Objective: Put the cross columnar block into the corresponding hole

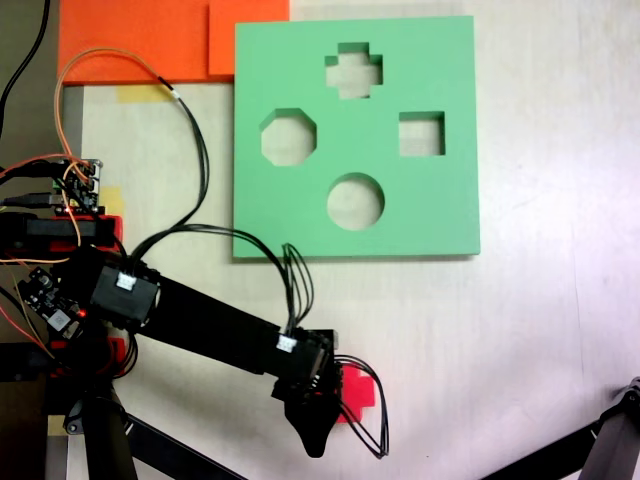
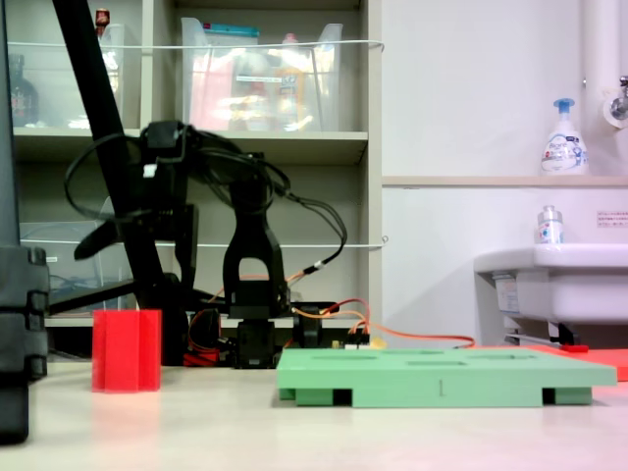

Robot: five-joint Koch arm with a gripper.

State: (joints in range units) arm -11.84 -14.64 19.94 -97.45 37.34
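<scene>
Red cross columnar block (image 1: 357, 392) stands upright on the bench (image 1: 540, 340), well apart from the green foam board (image 1: 440, 70). We see the jaws just beside it but cannot tell their state; the plus-shaped hole (image 1: 353, 70) is empty.

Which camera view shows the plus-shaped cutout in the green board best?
The first exterior view: it looks straight down on the green foam board, so the plus-shaped cutout shows its full outline near the far edge. The second exterior view sees the board edge-on, so the cutouts are thin slivers of unreadable shape.
</scene>
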